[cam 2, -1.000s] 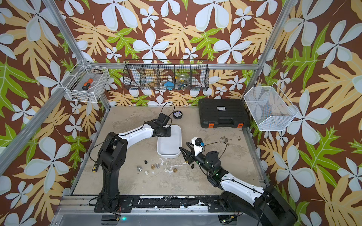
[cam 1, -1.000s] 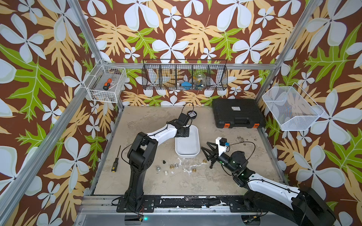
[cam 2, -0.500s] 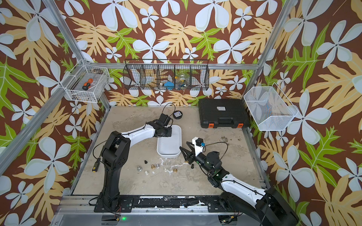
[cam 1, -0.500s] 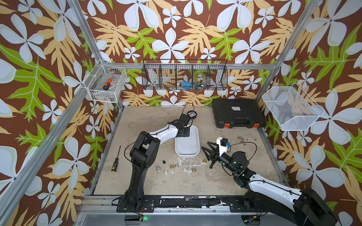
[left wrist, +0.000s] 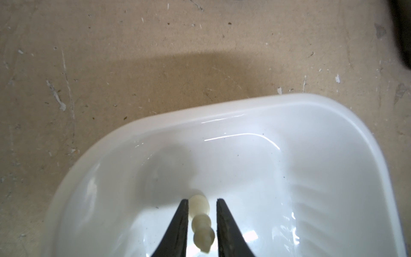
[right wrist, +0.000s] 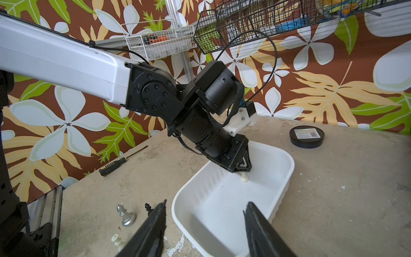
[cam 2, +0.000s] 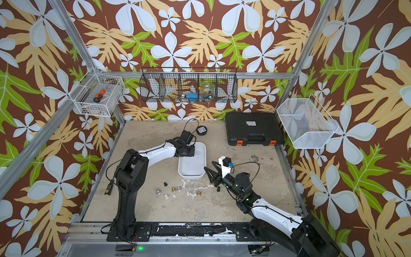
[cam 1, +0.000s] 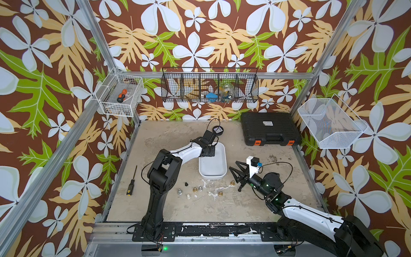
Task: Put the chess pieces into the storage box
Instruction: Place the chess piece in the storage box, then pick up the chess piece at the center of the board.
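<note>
The white storage box (cam 1: 224, 155) (cam 2: 193, 169) lies mid-table. My left gripper (left wrist: 202, 200) (cam 1: 211, 153) reaches down into its far end. Its fingers stand slightly apart around a cream chess piece (left wrist: 200, 213) (right wrist: 244, 177). The piece leans on one finger, with a gap to the other. My right gripper (right wrist: 206, 202) (cam 1: 233, 165) hovers open and empty at the box's near right corner. Several chess pieces stand on the table in front of the box, among them a black one (cam 1: 186, 184), a silver one (right wrist: 125, 217) and a gold one (cam 1: 232, 183).
A black hard case (cam 1: 270, 129) sits at the back right and a black round puck (cam 1: 217, 129) lies behind the box. A screwdriver (cam 1: 131, 184) lies near the left edge. Wire baskets (cam 1: 209, 88) hang on the walls.
My left gripper's fingers have parted from the cream piece inside the box. The left arm has shifted only slightly. The right arm has not moved.
</note>
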`<state>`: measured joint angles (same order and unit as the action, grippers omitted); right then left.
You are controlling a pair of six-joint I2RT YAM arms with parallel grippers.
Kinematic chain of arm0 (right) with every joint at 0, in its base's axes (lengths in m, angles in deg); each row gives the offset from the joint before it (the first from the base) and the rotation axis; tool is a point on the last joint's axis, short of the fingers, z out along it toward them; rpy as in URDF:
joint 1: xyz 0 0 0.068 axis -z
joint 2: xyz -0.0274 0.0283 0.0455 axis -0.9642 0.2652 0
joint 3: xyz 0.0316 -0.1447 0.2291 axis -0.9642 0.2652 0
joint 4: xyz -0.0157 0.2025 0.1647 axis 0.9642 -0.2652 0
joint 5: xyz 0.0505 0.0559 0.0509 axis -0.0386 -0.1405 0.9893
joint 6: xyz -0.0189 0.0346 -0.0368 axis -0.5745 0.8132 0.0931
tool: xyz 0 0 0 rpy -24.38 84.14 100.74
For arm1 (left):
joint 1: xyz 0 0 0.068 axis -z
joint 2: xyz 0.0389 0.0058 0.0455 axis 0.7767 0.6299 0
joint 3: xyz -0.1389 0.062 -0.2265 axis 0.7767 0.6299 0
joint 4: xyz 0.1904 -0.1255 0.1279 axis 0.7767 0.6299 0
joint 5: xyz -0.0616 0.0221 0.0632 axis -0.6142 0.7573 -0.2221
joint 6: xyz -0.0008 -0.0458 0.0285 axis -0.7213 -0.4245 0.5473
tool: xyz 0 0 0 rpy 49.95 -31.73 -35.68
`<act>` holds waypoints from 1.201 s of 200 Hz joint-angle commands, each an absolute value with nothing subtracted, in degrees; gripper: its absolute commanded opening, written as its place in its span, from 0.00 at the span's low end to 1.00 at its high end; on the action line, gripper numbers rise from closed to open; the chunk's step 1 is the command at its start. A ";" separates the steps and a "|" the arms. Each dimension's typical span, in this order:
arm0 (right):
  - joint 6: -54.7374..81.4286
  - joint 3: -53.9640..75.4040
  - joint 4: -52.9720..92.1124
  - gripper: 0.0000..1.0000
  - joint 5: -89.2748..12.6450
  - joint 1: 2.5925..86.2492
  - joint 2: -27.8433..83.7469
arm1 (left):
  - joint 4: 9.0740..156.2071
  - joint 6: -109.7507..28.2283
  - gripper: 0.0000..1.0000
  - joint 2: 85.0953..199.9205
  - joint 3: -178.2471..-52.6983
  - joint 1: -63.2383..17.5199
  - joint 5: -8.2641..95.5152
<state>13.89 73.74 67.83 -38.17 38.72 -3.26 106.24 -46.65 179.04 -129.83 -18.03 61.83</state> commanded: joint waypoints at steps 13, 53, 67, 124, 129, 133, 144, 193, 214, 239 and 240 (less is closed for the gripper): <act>13.55 73.89 68.64 0.58 -38.01 38.74 -3.21 | 106.41 -47.27 0.32 177.44 -129.82 -18.17 62.27; 13.39 73.52 68.06 0.58 -38.01 38.68 -3.00 | 107.46 -47.36 0.42 173.40 -129.96 -18.09 62.32; 13.30 73.41 67.75 0.58 -38.10 38.68 -3.15 | 107.59 -47.60 0.42 170.19 -128.99 -18.09 62.03; 11.35 73.54 67.10 0.59 -37.89 38.70 -3.14 | 108.97 -48.98 0.42 150.10 -113.40 -18.17 63.70; 11.22 73.59 67.43 0.59 -37.18 38.69 -2.95 | 109.57 -49.07 0.42 148.57 -112.02 -18.26 64.01; 11.02 73.59 67.72 0.59 -36.44 38.68 -2.76 | 110.02 -49.11 0.42 147.34 -110.84 -18.34 64.10; 10.73 73.26 68.17 0.60 -34.45 38.68 -1.80 | 111.33 -49.37 0.41 144.29 -107.89 -18.60 64.03; 9.81 67.41 58.92 0.59 -29.22 36.01 0.81 | 119.22 -51.64 0.40 134.85 -97.31 -19.06 60.93; 6.85 67.84 57.57 0.59 -31.47 30.67 1.43 | 121.09 -52.50 0.40 132.49 -93.61 -19.05 60.93; 5.36 68.93 61.83 0.59 -33.46 28.28 5.81 | 121.53 -53.43 0.39 131.86 -91.34 -19.05 60.52; 5.36 68.93 62.02 0.59 -33.45 28.25 5.98 | 121.54 -53.47 0.39 131.90 -91.33 -19.05 60.52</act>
<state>7.67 68.66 59.72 -31.24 29.19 2.88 119.38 -51.94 132.18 -92.56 -19.04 61.35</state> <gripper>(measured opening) 0.594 0.394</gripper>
